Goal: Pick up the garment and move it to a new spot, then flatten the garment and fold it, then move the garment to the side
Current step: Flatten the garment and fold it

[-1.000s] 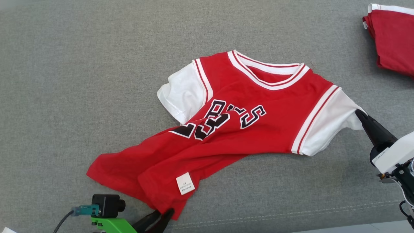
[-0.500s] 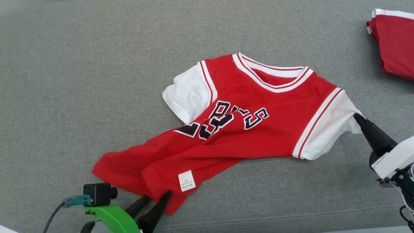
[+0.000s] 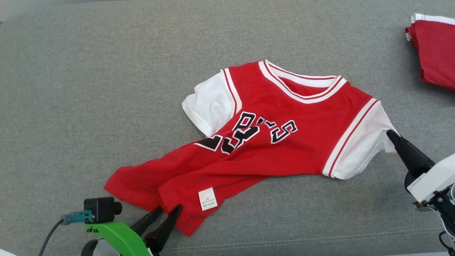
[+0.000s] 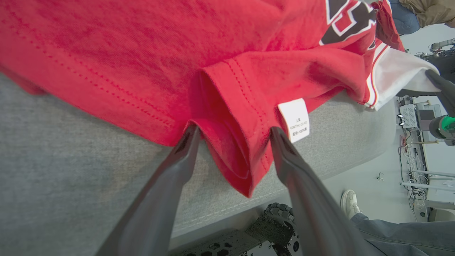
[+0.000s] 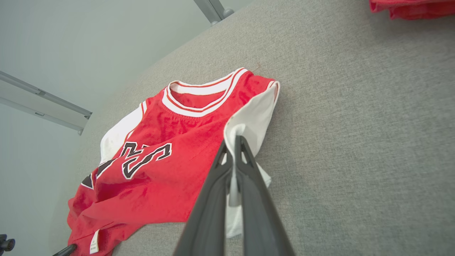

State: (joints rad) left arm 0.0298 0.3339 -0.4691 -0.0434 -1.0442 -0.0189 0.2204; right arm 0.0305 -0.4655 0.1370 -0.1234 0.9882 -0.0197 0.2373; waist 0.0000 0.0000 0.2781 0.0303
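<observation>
Half flattening red basketball jersey (image 3: 284, 142) on grey upholstery (image 3: 106, 89): clamping right gripper (image 3: 389, 133) on white sleeve (image 3: 359, 149) for tension, holding left gripper (image 3: 169, 208) splayed wide astride loose hem corner (image 3: 181, 222), probably for regripping.

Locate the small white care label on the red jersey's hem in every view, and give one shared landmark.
Head view: small white care label, lower centre-left, on the red jersey.
Left wrist view: right of centre.
Right wrist view: bottom left.
Shared landmark: black chest lettering.
</observation>
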